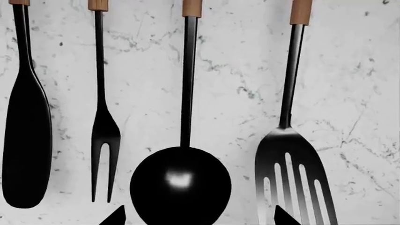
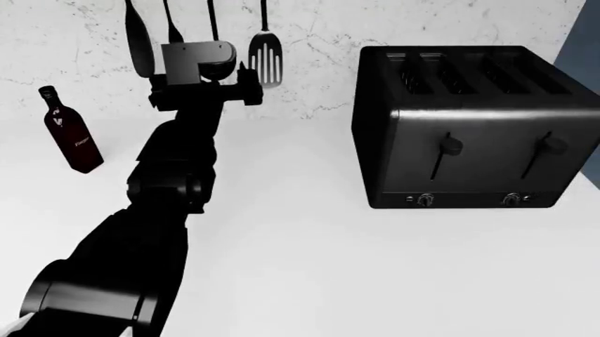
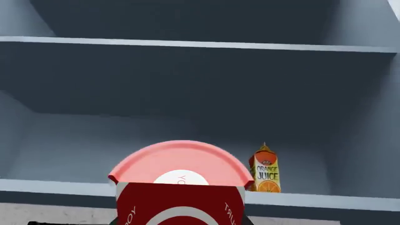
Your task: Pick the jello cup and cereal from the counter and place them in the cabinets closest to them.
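1. while the right gripper is grasping the small red jello cup with its pale pink round lid, the open blue-grey cabinet shelf is lying just ahead.
2. placing is remaining; no cereal is showing.
3. the left gripper is facing hanging black utensils; i cannot tell its state.

We see black utensils with tan wooden handle ends against a white wall veined in grey marble. The counter is plain white. The toaster is black, the bottle dark red with a black cap. Our left arm is black. The jello cup is red with white lettering and a pink lid; the cabinet is blue-grey, the juice carton orange and yellow.
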Controlling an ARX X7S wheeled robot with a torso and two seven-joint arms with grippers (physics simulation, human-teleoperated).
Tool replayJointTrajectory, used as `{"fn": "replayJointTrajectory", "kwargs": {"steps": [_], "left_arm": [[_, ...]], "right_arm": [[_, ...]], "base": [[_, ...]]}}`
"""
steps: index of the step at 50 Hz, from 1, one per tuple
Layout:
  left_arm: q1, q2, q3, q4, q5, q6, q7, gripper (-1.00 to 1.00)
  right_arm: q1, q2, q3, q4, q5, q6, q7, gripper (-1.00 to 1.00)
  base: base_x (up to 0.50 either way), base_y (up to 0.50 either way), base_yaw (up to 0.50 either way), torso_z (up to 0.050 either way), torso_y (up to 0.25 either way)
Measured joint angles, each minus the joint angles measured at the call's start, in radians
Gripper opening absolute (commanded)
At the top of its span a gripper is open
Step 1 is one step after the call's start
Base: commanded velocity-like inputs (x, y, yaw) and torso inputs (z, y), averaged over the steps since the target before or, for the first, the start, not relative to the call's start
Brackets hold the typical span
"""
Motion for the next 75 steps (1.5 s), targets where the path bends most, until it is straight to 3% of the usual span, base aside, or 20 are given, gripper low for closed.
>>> {"fn": "replayJointTrajectory", "kwargs": {"steps": [10, 33, 42, 58, 75], "left_arm": [[0.001, 0.0, 0.01, 0.0, -0.002, 0.002, -0.004, 1.0], [0.0, 0.0, 0.025, 0.0, -0.005, -0.002, -0.009, 1.0], [0.0, 0.0, 0.029, 0.0, -0.008, -0.004, -0.011, 1.0], [0.0, 0.0, 0.035, 0.0, -0.008, -0.007, -0.016, 1.0], [0.0, 0.0, 0.045, 0.0, -0.008, -0.014, -0.02, 1.0]], "right_arm": [[0.115, -0.005, 0.002, 0.036, 0.049, 0.029, 0.002, -1.0], [0.175, -0.191, 0.019, 0.317, 0.033, 0.166, 0.002, -1.0], [0.179, -0.255, -0.001, 0.451, 0.056, 0.201, 0.002, -1.0], [0.177, -0.453, 0.164, 0.753, 0.021, 0.489, -0.009, -1.0], [0.048, -0.542, 0.211, 1.029, -0.081, 0.576, -0.162, -1.0]], "base": [[0.0, 0.0, 0.0, 0.0, 0.0], [0.0, 0.0, 0.0, 0.0, 0.0], [0.0, 0.0, 0.0, 0.0, 0.0], [0.0, 0.0, 0.0, 0.0, 0.001], [0.0, 0.0, 0.0, 0.0, 0.0]]}}
